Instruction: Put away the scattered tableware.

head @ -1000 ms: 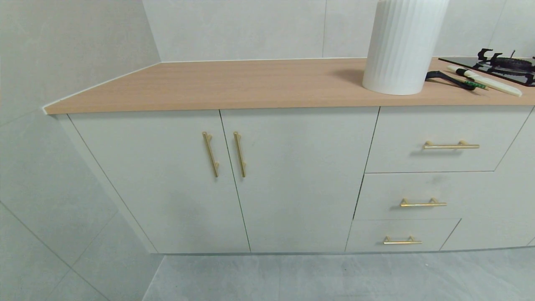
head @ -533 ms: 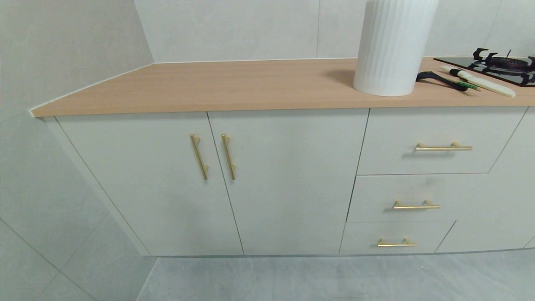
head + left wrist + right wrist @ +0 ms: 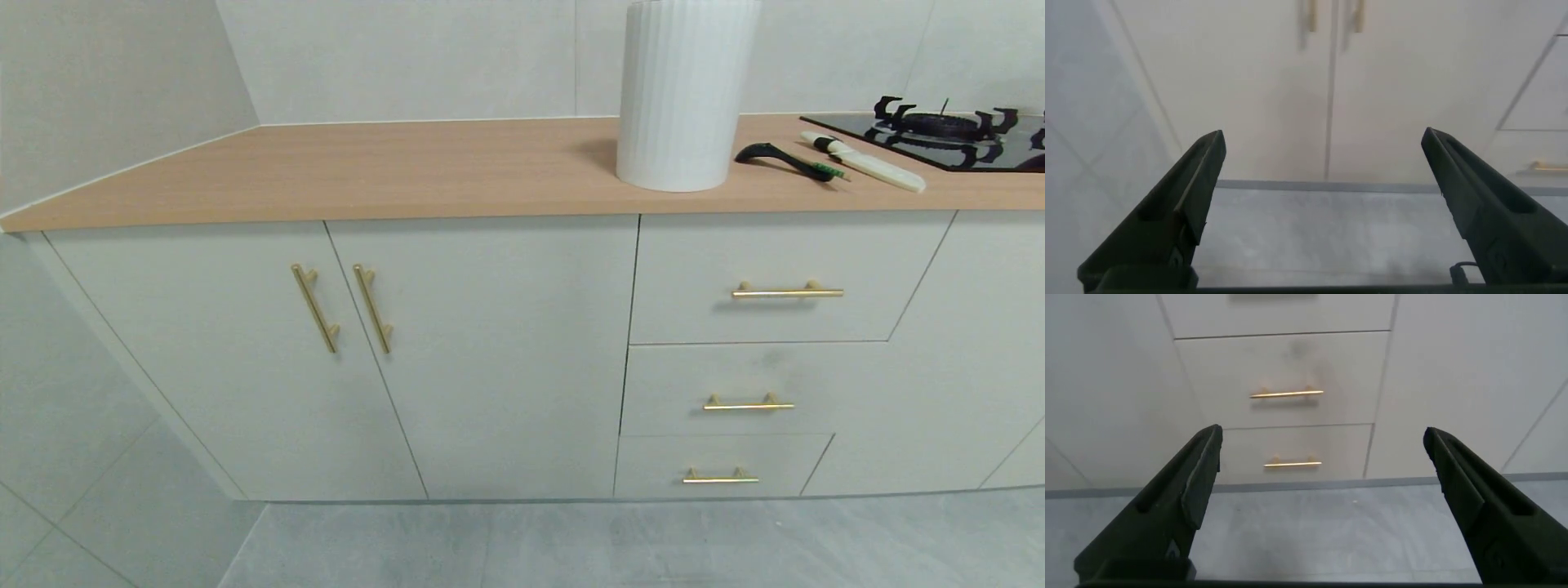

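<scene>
While both arms hang low near the floor, the long wooden counter [image 3: 367, 167] sits up high on the pale cupboard [image 3: 506, 351]. The cupboard has two doors on the left and three drawers [image 3: 735, 376] on the right. A flat black stove [image 3: 939, 139] is set in the counter at the far right. A tall white pot [image 3: 684, 98] with ribbed sides stands upright above the top drawer.

The left gripper [image 3: 1323, 143] faces the two doors. Its fingers [image 3: 1184, 196] are spread wide with nothing between them. The right gripper [image 3: 1323, 434] faces the two lower drawers. Its fingers [image 3: 1184, 490] are wide too and hold nothing.

The tableware lies flat on the counter between the pot and the stove. It is a white knife [image 3: 869, 163] and, just beside it and nearer the pot, a small black tool [image 3: 780, 158] with a green tip. I cannot tell if the two touch.

The robot seems to be getting into place. It would do well to stand right in front of the knife and tool. Then it should lift the right arm above the counter and come straight down on one thing at a time. The knife should be taken by its handle. The arm should stay away from the tall pot so the pot does not tip.
</scene>
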### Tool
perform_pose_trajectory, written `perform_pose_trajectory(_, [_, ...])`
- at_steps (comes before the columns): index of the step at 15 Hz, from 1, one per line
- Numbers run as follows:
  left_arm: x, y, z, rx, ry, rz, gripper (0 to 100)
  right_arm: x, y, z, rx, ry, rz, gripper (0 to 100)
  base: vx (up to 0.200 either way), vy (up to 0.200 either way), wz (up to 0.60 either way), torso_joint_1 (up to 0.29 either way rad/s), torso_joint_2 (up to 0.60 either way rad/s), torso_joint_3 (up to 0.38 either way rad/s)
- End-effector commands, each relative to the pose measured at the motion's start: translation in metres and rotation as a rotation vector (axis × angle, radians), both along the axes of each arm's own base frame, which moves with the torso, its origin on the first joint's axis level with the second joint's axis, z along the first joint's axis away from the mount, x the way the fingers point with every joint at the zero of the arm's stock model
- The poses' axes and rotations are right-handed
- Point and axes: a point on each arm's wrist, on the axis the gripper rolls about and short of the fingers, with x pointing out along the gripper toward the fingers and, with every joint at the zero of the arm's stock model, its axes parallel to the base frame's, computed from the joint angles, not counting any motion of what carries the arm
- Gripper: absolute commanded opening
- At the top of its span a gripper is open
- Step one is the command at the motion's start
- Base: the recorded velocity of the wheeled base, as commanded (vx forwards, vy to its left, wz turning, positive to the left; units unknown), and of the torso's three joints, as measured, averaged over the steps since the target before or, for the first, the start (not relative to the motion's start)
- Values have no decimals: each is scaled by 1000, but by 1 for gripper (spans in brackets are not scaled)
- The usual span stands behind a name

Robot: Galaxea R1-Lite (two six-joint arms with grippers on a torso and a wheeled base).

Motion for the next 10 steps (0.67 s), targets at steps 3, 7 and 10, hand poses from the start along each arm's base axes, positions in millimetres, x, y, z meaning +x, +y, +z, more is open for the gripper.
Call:
perform_pose_trajectory(3, [0, 0, 0, 0, 1, 0, 100, 0, 0, 0, 0, 2, 0, 100, 0, -67, 0, -1, -1, 1])
perform_pose_trajectory(7, [0, 0, 0, 0, 0, 0, 100, 0, 0, 0, 0, 2, 0, 100, 0, 0, 0, 0, 0, 0])
perform_pose_trajectory(10, [0, 0, 0, 0, 1, 0, 100, 0, 0, 0, 0, 2, 0, 100, 67, 0, 0, 1, 4, 1])
